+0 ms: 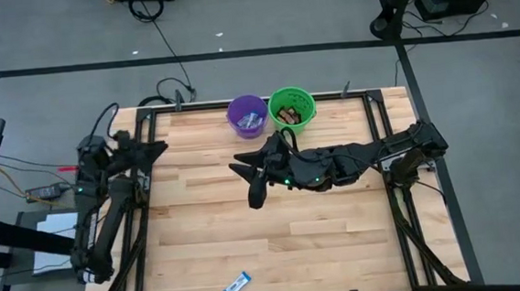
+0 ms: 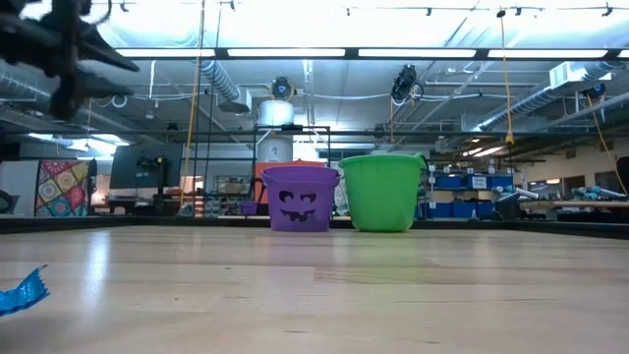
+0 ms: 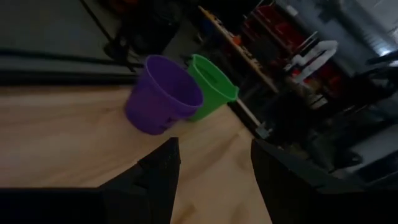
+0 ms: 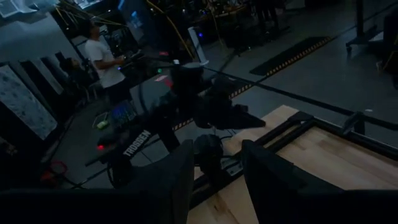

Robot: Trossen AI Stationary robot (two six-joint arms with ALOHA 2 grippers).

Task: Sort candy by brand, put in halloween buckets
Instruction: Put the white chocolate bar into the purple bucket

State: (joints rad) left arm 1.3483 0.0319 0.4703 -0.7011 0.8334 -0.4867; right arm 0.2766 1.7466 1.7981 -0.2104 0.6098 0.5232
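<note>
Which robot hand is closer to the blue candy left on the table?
Right. The right gripper hangs mid-table back from the blue candy; the left gripper waits farther off, by the table's far left corner.

Two dark, near-black jointed arms; left arm (image 1: 108, 197) with white "TROSSEN" lettering, small green and red indicator lights, trailing black cables. Right arm (image 1: 353, 162) shows green light; both carry tapered dark fingers.

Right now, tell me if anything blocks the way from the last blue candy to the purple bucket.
Nothing on the table does. The blue candy lies alone at the near edge, with bare wood up to the purple bucket. The right gripper hangs open above that stretch; the left gripper waits open at the side.
</note>
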